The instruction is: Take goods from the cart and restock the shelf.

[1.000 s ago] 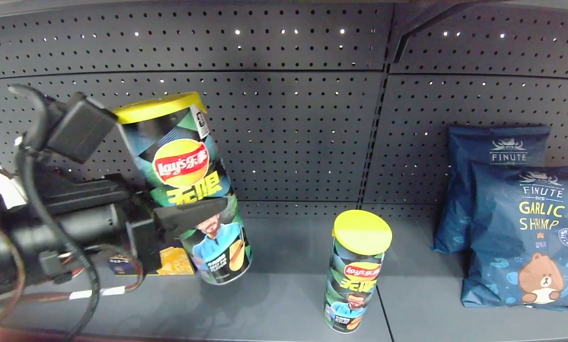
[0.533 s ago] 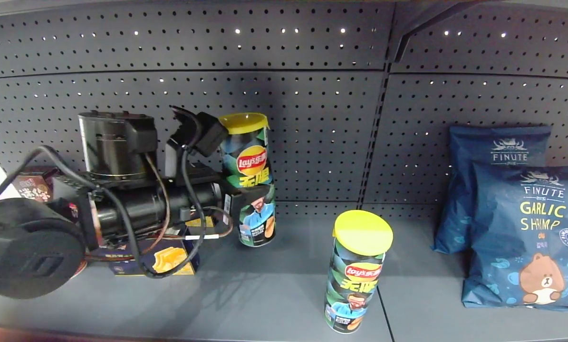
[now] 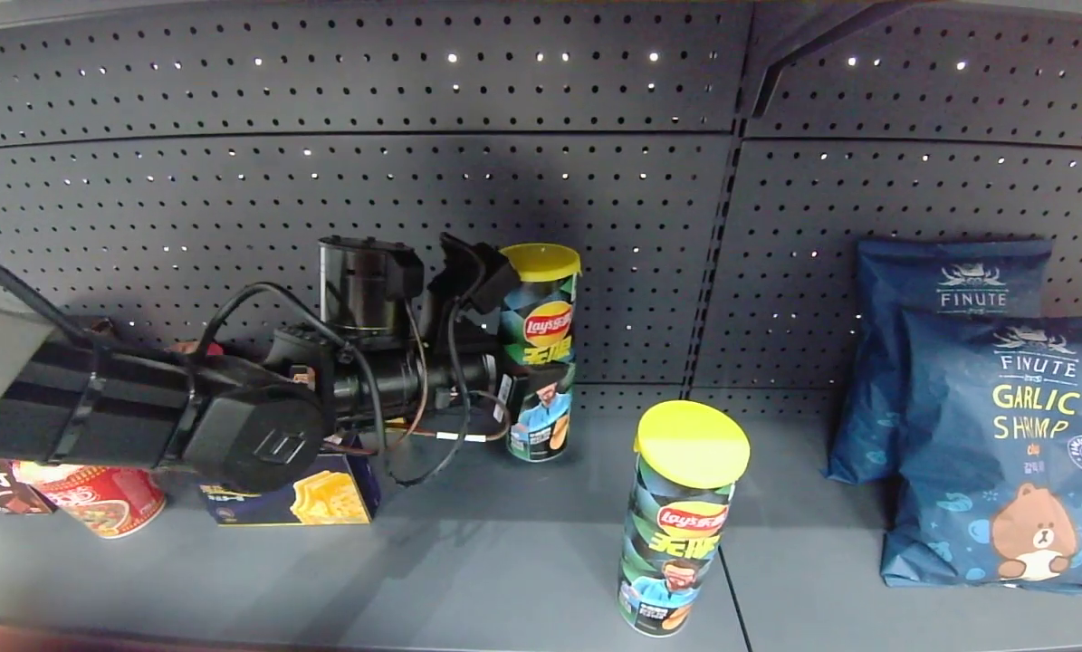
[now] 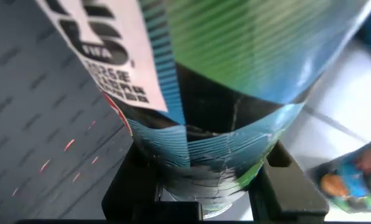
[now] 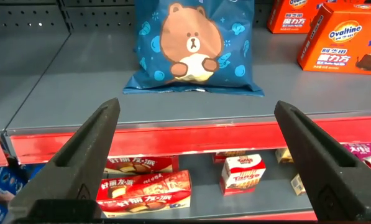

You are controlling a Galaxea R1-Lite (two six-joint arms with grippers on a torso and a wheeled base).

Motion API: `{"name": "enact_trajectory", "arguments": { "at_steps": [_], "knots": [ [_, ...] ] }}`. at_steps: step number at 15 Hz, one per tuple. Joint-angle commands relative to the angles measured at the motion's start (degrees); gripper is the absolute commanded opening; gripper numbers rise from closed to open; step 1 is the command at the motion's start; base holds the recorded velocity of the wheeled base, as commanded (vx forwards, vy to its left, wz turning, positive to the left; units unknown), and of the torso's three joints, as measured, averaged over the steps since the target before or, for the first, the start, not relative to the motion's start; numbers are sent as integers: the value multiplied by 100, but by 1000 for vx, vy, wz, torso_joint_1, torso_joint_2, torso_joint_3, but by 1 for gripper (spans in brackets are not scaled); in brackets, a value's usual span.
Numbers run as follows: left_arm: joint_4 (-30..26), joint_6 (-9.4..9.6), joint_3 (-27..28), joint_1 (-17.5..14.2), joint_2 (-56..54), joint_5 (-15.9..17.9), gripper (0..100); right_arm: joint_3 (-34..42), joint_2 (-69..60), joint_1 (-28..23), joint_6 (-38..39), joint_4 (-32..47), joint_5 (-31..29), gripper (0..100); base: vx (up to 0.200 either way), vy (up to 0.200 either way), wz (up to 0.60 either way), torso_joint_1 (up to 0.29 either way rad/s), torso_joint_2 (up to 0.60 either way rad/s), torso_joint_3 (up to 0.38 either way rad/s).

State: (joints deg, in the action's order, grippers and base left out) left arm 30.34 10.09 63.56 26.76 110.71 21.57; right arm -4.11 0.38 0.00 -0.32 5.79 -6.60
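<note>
Here the left gripper (image 3: 541, 378) clamps a chip can (image 3: 545, 308) far back on the shelf (image 3: 504, 561), the right gripper (image 5: 197, 106) spread apart.

Light is dim. Soft shadows lie on the shelf (image 3: 522, 552) below the left arm (image 3: 142, 417) and on the pegboard (image 3: 595, 181) behind it; bright pinpricks glow through its bowed rows of holes.

rear can (image 3: 541, 353) at shelf (image 3: 504, 561) back | front can (image 3: 681, 516) right-forward of it | bags (image 3: 993, 435) far right
</note>
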Motion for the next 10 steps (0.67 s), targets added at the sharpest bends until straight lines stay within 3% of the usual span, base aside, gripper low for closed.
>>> {"name": "enact_trajectory", "arguments": {
  "at_steps": [1,5,10],
  "knots": [
    [7,-7,543,22,504,225,0,-2,15,0,-3,1,0,100,0,0,0,0,0,0],
    [16,19,1088,145,978,682,0,-2,15,0,-3,1,-26,100,0,0,0,0,0,0],
    [376,1,1220,233,1365,797,0,-2,15,0,-3,1,-35,100,0,0,0,0,0,0]
  ]
}}
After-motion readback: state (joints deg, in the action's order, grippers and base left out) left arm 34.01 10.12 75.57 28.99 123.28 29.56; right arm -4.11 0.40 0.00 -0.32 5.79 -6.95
